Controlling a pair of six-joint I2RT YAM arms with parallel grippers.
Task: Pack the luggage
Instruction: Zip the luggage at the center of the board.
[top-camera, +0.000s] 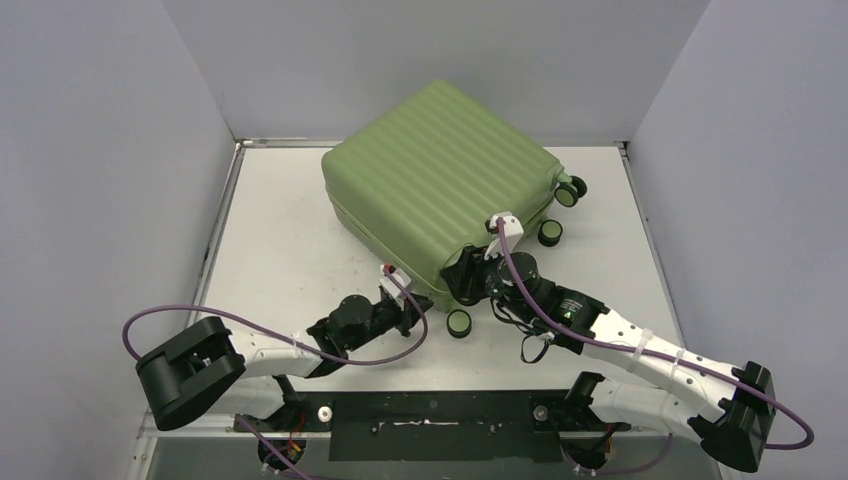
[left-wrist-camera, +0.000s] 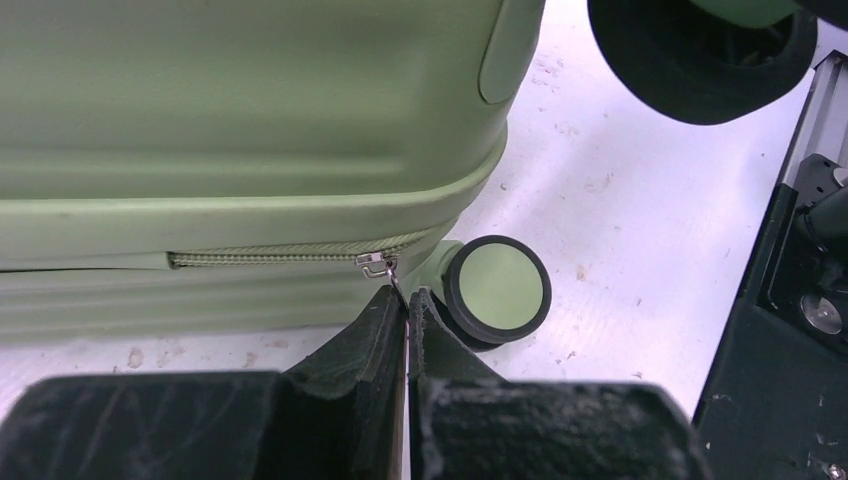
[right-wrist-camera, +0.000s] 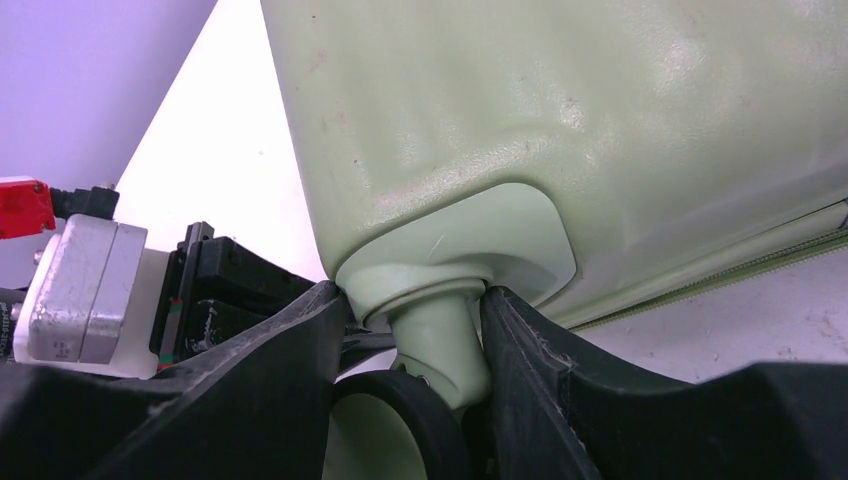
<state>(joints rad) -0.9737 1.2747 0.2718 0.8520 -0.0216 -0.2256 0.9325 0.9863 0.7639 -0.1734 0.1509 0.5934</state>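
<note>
Top, left-wrist and right-wrist views. I am looking down on a white table (top-camera: 285, 230) with grey walls (top-camera: 110, 150) closing in on three sides. The widest bare stretch is lying left of the luggage (top-camera: 440, 175), a narrower strip is running along its right, and its far corner is sitting near the back wall.

The luggage is lying flat and closed at the table's far centre, ribbed light-green shell facing up. Three black wheels (top-camera: 549, 232) are showing along its right and near sides.

The left gripper (left-wrist-camera: 408, 296) is reaching to the near corner, its fingers pressing together on the thin metal zip pull (left-wrist-camera: 378, 265), just beside one wheel (left-wrist-camera: 497, 290). Zip teeth are meshing to the left of the slider.

The right gripper (right-wrist-camera: 415, 300) is straddling the caster stem (right-wrist-camera: 435, 345) at the same near corner, one finger pressing on each side of its collar.

That caster's wheel is being cut off by the bottom of the right-wrist view, and the overhead view is hiding it under the arm. The lining is not showing.
</note>
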